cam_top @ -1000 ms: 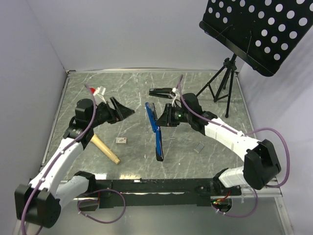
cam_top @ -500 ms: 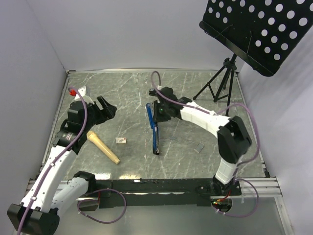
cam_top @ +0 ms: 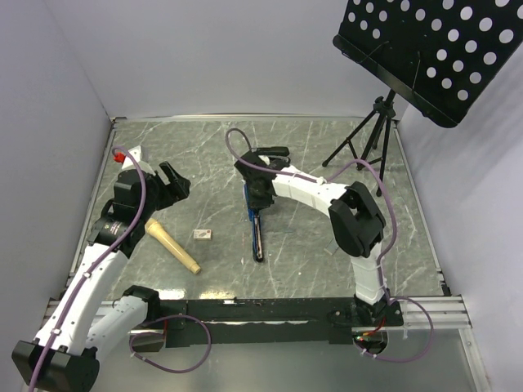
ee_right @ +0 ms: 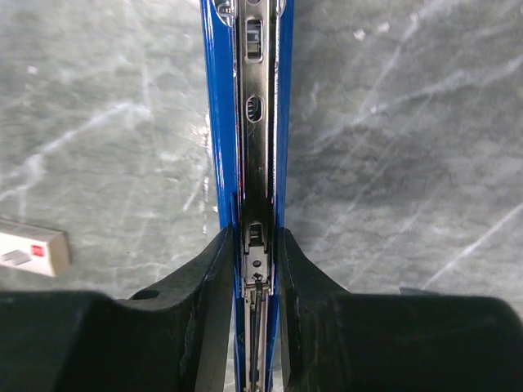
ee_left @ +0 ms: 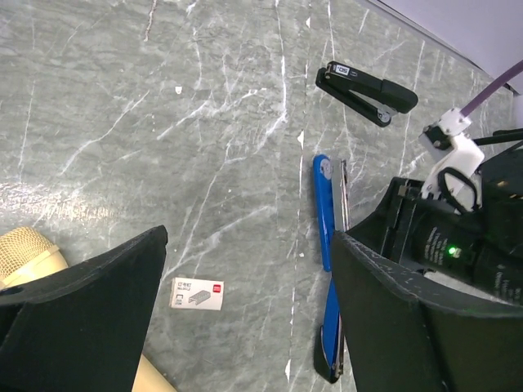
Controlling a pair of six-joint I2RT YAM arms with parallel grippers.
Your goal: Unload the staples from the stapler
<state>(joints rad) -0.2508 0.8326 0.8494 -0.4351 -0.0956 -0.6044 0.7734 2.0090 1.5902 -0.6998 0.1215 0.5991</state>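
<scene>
- Gripping the stapler (ee_right: 255,122) narrowly by its sides, the right gripper (ee_right: 253,237) could slip and let it twist.
- Left gripper (ee_left: 249,237) gapes wide, empty: no brace.

left arm (cam_top: 88,276), right arm (cam_top: 307,190): white shells, black joints | cables (ee_left: 493,87): purple | left pincer (ee_left: 249,241), right pincer (ee_right: 255,245): black | LED (ee_left: 449,250): green

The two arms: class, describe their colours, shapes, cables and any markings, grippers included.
Both the left arm and right arm have white links with black joints. A purple cable loops along each. The left gripper and right gripper have broad, matte black fingers. A green light glows on the right wrist.
</scene>
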